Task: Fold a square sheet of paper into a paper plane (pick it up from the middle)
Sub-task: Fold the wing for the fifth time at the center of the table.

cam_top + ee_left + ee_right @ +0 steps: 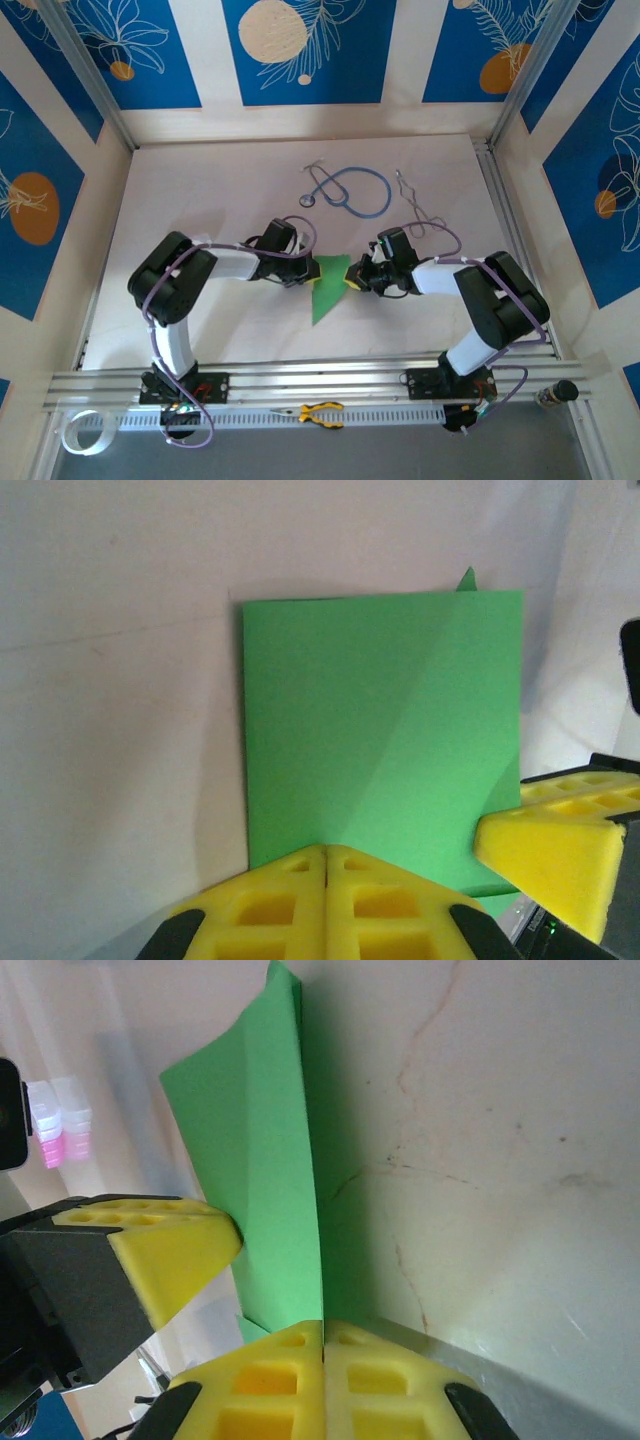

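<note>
A paper [328,290], bright green and only part-folded, is seen at the centre of the table [200,200] in the top view, caught between the two arms. At least one diagonal crease is shown across it in the left wrist view, and a point is formed toward the lower left of the top view, so the early folds are judged to be done. The slim dart with a centre crease is not yet made, and the narrowing folds and wings are judged to be left. The left gripper [303,270] is seen with its jaws pressed together at the sheet's near edge, at the bottom of the left wrist view; whether a layer is nipped there cannot be told. The right gripper [356,278] is shown with jaws together on a raised fold, whose crease runs straight into the seam between the pads at the bottom of the right wrist view. A blue stethoscope [350,190] is laid above centre in the top view, well apart from the work, and yellow-handled pliers [320,412] are left at the bottom edge by the arm bases. A pink and white piece [60,1120] is glimpsed at the left of the right wrist view. Nothing is judged to block the sheet, though the two grippers are crowded closely over it.
</note>
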